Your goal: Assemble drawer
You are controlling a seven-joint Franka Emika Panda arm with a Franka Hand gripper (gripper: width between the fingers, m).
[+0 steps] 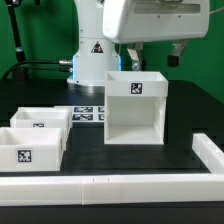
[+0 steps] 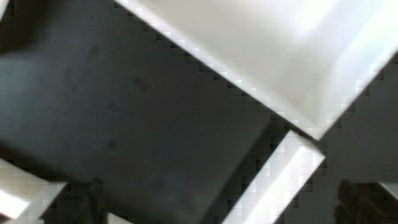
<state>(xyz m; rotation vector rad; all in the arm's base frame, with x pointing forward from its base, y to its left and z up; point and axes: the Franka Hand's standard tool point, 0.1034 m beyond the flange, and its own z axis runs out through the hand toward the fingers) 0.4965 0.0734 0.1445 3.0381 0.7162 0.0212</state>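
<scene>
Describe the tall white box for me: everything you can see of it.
The box is a tall white shell, plastic by its look, standing upright on the black table. Its front is open and hollow, nothing inside; a black-and-white square tag sits on the band above the opening. It stands apart from the two trays at the exterior view's left.

Smooth white plastic drawer (image 1: 135, 105) on a matt black table (image 1: 130, 160)
Under the tool (image 1: 154, 58), we see the shell (image 1: 135, 128) with a soft, even sheen; the tray nearer the tool (image 1: 42, 120) and the tray farther off (image 1: 30, 150) look alike. The table is dull, lightly mottled. The arm casing (image 1: 150, 20) above the tool shines glossier.
</scene>
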